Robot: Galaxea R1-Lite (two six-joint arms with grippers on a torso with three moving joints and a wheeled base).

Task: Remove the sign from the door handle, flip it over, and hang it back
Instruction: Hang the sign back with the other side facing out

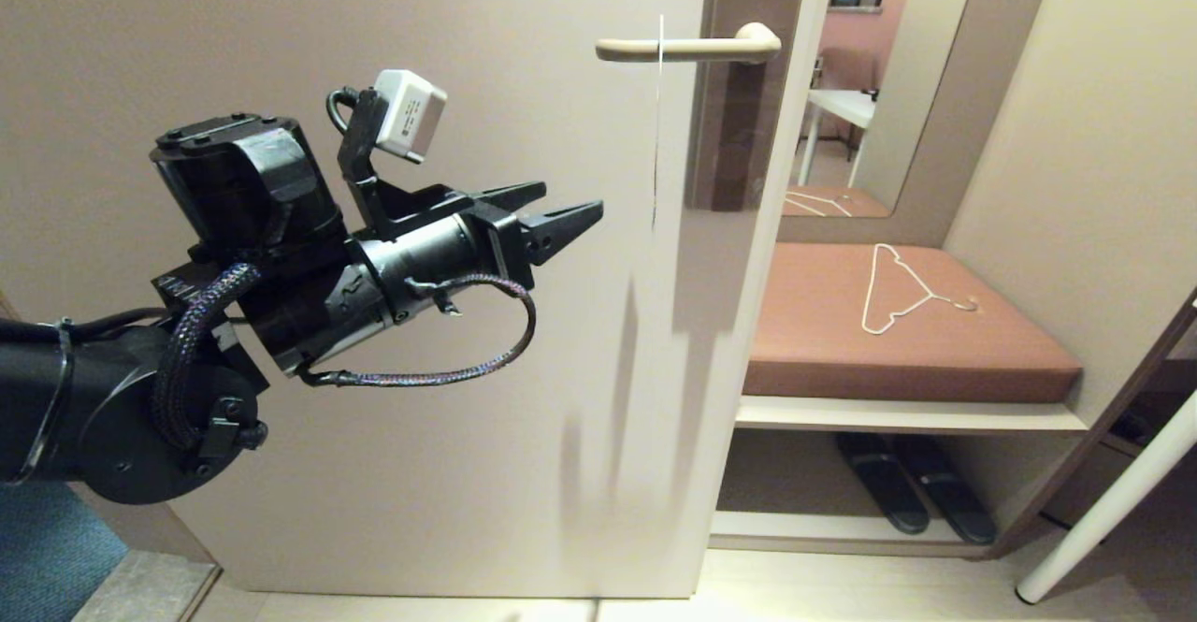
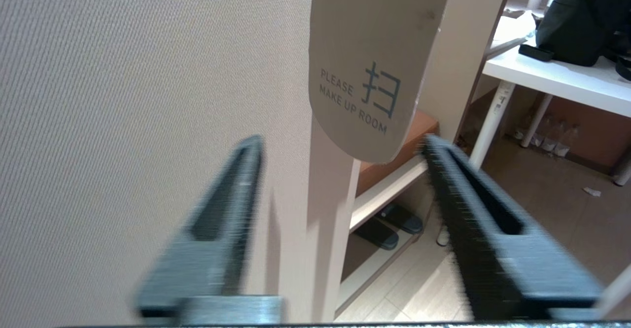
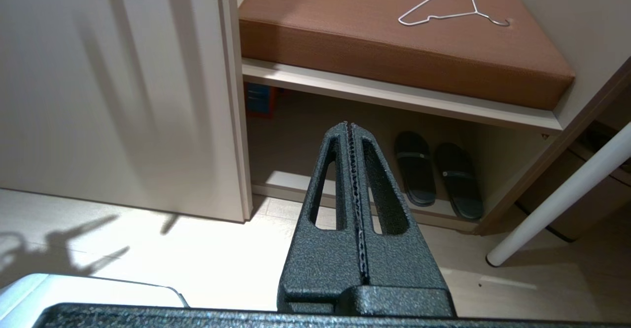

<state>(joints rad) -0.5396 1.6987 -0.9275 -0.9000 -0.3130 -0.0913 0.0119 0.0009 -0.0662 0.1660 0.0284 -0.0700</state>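
- The sign point(image 1: 658, 122), a thin flat card with a rounded lower end, hangs from the door handle point(image 1: 689, 47) and shows edge-on in the head view, as a pale sliver.
- In the left wrist view its face point(image 2: 369, 66) is off-white, printed "PLEASE MAKE UP ROOM" in blue-grey.
- The door handle is a slim, smooth beige metal lever with a rounded elbow, near the door's point(image 1: 374, 61) free edge.
- The door is matte beige with a fine woven texture.
- The left gripper point(image 1: 561, 212), black and serrated, has its fingers spread with nothing between them; it sits near the sign's lower end, not touching, with open room between.
- Past the door's edge, a bench carries a brown fabric cushion point(image 1: 898, 323); a white wire hanger point(image 1: 898, 290) lies toward its back edge.
- The right gripper point(image 3: 352, 170) hangs low over the pale floor, fingers pressed together on nothing.
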